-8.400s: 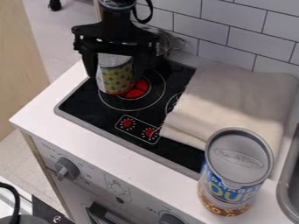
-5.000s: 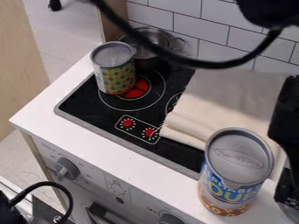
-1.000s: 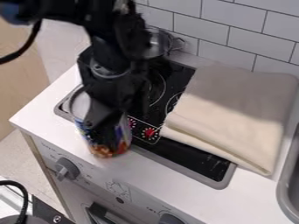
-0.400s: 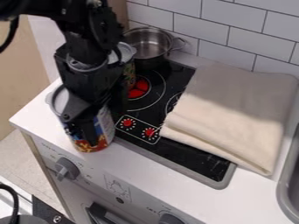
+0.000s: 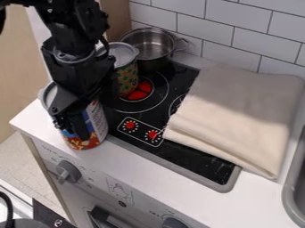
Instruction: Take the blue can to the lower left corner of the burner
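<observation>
Grip of black tool (image 5: 87, 122) clamped on blue cylindrical can (image 5: 97, 122), likely for steadiness. Beside flat black burner's (image 5: 191, 156) near left corner.

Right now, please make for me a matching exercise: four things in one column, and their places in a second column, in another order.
Things
1. Blue can
2. Dotted can
3. Pot
4. Cloth

Places
A. Behind the dotted can
B. Folded over the right side of the cooktop
C. At the cooktop's lower left corner
D. By the red heating mark

Pairs: 1-C, 2-D, 3-A, 4-B
</observation>
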Controlling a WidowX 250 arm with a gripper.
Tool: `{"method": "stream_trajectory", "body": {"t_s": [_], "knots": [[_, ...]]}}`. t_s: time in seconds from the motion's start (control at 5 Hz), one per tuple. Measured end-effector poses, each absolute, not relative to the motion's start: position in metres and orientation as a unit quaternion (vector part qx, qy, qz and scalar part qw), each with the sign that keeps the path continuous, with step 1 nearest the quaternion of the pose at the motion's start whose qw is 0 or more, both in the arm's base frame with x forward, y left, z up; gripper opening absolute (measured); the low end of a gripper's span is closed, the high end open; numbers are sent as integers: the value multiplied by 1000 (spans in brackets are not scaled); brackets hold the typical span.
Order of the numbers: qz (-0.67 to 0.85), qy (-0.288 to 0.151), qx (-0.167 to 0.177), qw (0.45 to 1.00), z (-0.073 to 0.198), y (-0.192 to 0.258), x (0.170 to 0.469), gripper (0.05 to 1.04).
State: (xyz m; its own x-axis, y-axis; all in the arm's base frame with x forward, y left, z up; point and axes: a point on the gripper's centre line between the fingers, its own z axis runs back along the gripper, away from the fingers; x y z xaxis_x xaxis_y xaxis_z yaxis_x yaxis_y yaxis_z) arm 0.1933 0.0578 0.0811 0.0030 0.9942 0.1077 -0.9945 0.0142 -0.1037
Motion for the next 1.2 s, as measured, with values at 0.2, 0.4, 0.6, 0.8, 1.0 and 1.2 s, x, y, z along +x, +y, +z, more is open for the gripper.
{"method": "stream_trajectory", "body": {"t_s": [0.2, 0.4, 0.6, 0.8, 1.0, 1.2], "knots": [[707, -80, 0, 703, 81, 64, 193, 999], [699, -83, 4, 710, 81, 61, 194, 999], [687, -79, 8, 723, 82, 48, 196, 999], [682, -70, -2, 728, 91, 35, 202, 999], [685, -54, -14, 726, 99, 17, 201, 999], [652, -54, -7, 756, 105, -5, 211, 999]]}}
